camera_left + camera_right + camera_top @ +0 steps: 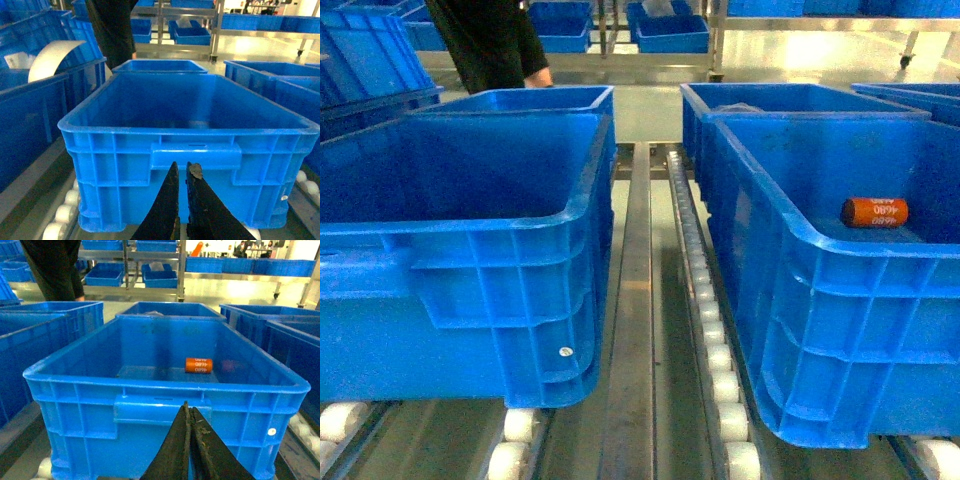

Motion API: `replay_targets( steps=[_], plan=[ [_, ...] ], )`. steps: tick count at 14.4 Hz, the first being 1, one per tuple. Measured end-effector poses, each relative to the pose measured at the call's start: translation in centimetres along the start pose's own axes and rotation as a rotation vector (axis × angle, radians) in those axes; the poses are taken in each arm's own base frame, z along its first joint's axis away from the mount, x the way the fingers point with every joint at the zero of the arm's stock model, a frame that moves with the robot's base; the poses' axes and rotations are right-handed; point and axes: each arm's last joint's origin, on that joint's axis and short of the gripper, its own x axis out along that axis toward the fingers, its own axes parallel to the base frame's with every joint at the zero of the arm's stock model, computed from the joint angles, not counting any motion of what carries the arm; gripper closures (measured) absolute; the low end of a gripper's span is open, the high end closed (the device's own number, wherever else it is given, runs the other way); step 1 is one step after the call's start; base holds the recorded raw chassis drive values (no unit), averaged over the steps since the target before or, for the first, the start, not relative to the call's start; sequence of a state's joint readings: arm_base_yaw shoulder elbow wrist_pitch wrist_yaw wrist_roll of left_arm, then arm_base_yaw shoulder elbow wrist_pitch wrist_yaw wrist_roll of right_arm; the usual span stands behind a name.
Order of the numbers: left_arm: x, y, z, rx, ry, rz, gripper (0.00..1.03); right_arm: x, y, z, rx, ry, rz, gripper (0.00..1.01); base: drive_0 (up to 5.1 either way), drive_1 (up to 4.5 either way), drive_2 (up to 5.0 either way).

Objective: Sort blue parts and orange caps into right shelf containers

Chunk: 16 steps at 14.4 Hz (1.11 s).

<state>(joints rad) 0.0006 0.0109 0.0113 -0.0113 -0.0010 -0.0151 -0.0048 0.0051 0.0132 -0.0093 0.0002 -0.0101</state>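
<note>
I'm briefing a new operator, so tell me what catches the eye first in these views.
The lone orange cap stands out, lying on its side on the floor of the right blue tote. To its left, across the roller rails, sits the left blue tote, with nothing visible inside it. Both grippers hover shut before the totes' near walls.

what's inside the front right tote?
One orange cap lying on its side on the floor of the front right tote. The near wall hides the floor strip closest to the camera.
</note>
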Motion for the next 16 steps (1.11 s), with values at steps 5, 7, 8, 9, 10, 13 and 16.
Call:
replay_targets(
  steps=[5, 7, 8, 9, 10, 13, 16],
  plan=[
    [0.0, 0.0, 0.06, 0.0, -0.006, 0.0, 0.61, 0.0, 0.0, 0.05, 0.0, -0.005, 0.001, 0.53, 0.0, 0.0, 0.0],
    [0.0, 0.0, 0.06, 0.0, -0.006, 0.0, 0.23, 0.0, 0.0, 0.04, 0.0, -0.005, 0.0, 0.13, 0.0, 0.0, 0.0],
    [0.0, 0.0, 0.06, 0.002, -0.006, 0.0, 0.04, 0.0, 0.0, 0.04, 0.002, -0.005, 0.001, 0.04, 0.0, 0.0, 0.0],
    [0.0, 0.0, 0.06, 0.002, -0.006, 0.0, 0.06, 0.0, 0.0, 0.04, 0.002, -0.005, 0.001, 0.03, 0.0, 0.0, 0.0],
    [0.0, 0.0, 0.06, 0.002, -0.006, 0.0, 0.05, 0.0, 0.0, 0.05, 0.002, -0.005, 0.001, 0.03, 0.0, 0.0, 0.0],
    [0.0, 0.0, 0.06, 0.002, -0.006, 0.0, 0.05, 0.0, 0.0, 0.05, 0.002, -0.005, 0.001, 0.03, 0.0, 0.0, 0.0],
    [0.0, 0.0, 0.06, 0.002, -0.006, 0.0, 0.05, 0.0, 0.0, 0.04, 0.002, -0.005, 0.001, 0.03, 0.0, 0.0, 0.0]
  ],
)
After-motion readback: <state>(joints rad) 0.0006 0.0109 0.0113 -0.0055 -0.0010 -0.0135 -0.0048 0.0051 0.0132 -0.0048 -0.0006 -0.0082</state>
